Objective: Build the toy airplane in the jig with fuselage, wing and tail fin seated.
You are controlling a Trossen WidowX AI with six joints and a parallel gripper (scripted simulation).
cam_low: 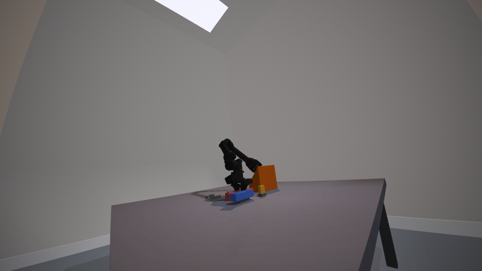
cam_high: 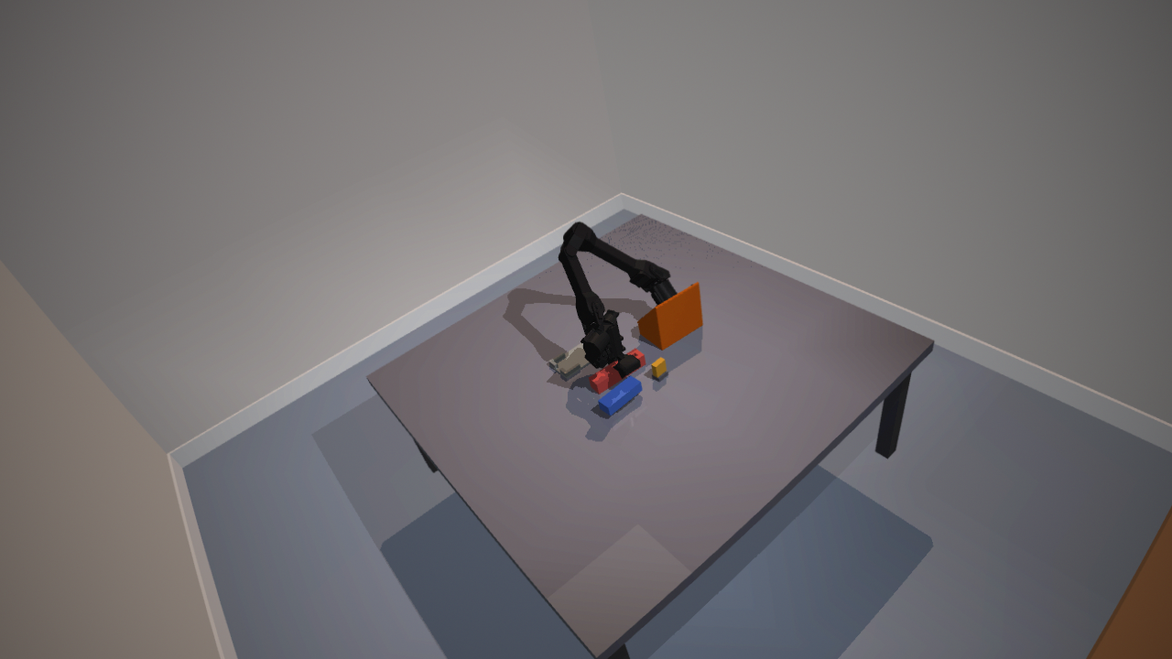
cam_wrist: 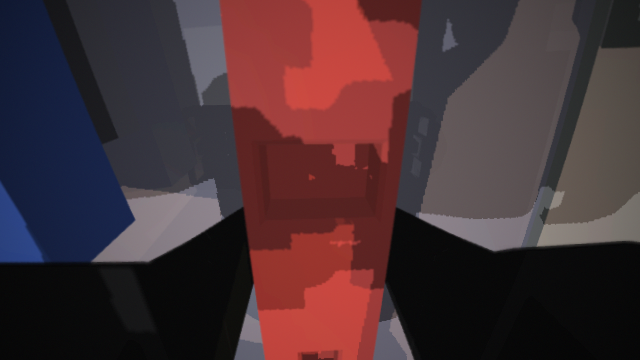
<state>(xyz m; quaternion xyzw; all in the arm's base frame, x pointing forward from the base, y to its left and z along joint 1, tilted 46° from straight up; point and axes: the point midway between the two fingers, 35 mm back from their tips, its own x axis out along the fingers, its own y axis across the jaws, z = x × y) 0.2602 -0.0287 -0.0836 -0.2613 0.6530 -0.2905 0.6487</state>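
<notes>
While clamped on the red fuselage [cam_wrist: 320, 165], the tool [cam_wrist: 320, 250] sits low.

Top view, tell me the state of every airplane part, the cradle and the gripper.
Fuselage: on the table, outside the cradle, sockets empty.
Wing: lying beside the fuselage, not fitted.
Fin: on the table, apart, not fitted.
Cradle: empty.
Gripper: lowered, jaws shut on the fuselage's sides.

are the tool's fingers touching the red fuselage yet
Touching. In the wrist view both black fingers press flush against the long sides of the red fuselage, no gap showing either side.
</notes>
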